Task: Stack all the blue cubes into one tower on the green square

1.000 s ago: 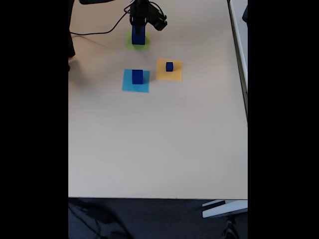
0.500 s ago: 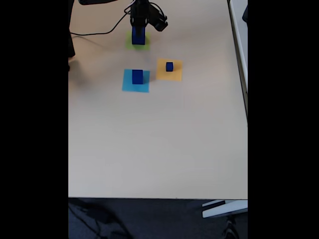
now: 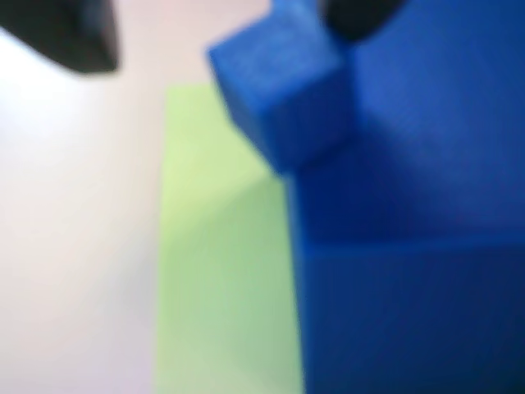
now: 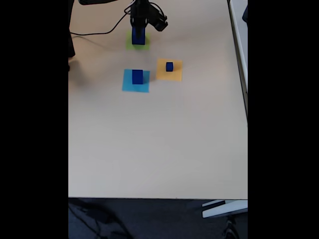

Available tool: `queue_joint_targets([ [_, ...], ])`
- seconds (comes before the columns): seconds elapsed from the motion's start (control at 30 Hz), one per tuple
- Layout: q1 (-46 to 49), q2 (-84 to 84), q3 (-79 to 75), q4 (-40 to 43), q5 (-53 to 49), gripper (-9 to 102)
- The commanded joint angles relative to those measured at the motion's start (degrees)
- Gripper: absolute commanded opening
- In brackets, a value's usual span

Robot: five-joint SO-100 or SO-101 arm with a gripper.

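I see my gripper [image 4: 139, 25] directly above a large blue cube [image 3: 410, 205] on the green square [image 3: 221, 271]. A small blue cube [image 3: 279, 90] sits tilted just below the fingers; I cannot tell whether they pinch it.

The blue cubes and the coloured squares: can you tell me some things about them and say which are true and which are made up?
1. A blue cube sits on the light-blue square. True.
2. The orange-yellow square has nothing on it. False: a small blue cube sits on it.
3. A big blue cube stands on the green square. True.
4. The green square lies between the other two squares. False: in the fixed view it lies above them, under the arm.
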Motion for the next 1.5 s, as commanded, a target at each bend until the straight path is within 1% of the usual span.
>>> queue_joint_targets([
  [0.0, 0.62, 3.96, -3.52, 0.7, -0.62, 12],
  [0.17, 0.53, 2.81, -6.86, 2.55, -0.97, 12],
  [0.6, 1.41, 2.55, -8.7, 3.08, -1.32, 13],
  [0.83, 2.99, -0.18, -14.85, 3.25, -0.7, 15],
  [0.97, 2.81, -2.99, -18.81, 2.72, 2.99, 16],
  [1.2, 2.81, -6.24, -21.45, -0.26, 10.2, 24],
  [1.3, 3.08, -6.59, -21.36, -0.18, 13.71, 30],
  [1.47, 4.75, -7.21, -21.36, -0.79, 17.05, 33],
])
